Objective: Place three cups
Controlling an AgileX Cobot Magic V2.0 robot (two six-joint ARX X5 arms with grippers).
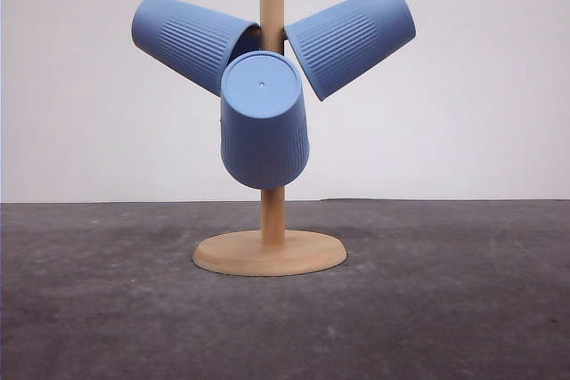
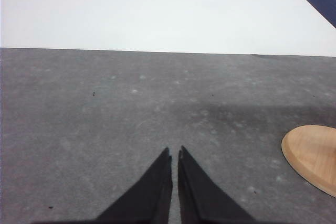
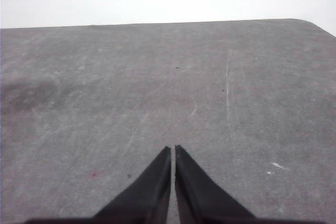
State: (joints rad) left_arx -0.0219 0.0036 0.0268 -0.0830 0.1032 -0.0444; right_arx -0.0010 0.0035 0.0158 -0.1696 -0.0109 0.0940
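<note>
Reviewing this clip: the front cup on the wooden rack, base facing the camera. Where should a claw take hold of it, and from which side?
Probably across the ribbed wall of the front cup, near its flat base, coming from the robot's side. The base points toward the camera and tilts up, so the cup should slide forward off its peg. The wooden pole and the left cup and right cup crowd its back.

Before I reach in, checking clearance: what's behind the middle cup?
Behind the middle cup rises the wooden post, seen above and below it. The peg carrying the cup is hidden.

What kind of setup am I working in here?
Probably a bare lab test bench: a plain grey tabletop against a blank white wall, with only a wooden cup tree holding three blue cups.
</note>
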